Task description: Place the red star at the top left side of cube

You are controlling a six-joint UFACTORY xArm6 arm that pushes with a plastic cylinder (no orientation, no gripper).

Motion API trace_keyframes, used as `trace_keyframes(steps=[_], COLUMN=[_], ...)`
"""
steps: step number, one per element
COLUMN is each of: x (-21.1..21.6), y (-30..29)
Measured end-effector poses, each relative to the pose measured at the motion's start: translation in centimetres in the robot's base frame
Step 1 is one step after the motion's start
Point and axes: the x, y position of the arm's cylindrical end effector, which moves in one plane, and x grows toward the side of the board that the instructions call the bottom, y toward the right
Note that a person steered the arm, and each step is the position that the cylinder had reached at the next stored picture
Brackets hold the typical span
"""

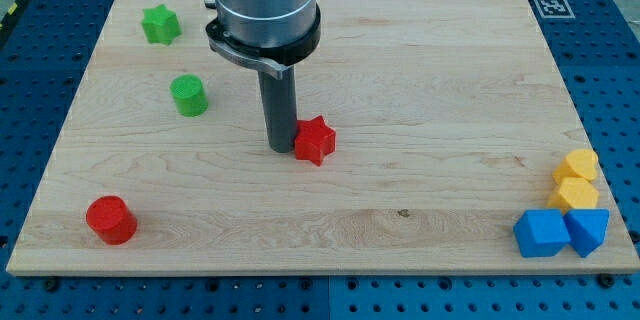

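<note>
The red star (315, 140) lies near the middle of the wooden board (400, 180). My tip (281, 147) rests on the board right at the star's left side, touching or nearly touching it. The blue cube (541, 232) sits at the board's bottom right corner, far to the right of the star. A second blue block (589, 229) with a wedge-like shape lies against the cube's right side.
Two yellow blocks (577, 167) (575, 196) stand just above the blue ones. A green star (160, 25) is at the top left, a green cylinder (188, 95) below it, and a red cylinder (110, 220) at the bottom left.
</note>
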Motion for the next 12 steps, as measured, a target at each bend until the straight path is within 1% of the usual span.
trace_keyframes(steps=[2, 3, 5, 8, 12], x=[-1.9, -1.9, -1.9, -0.8, 3.5], y=[0.6, 4.4, 4.5, 4.5, 4.8])
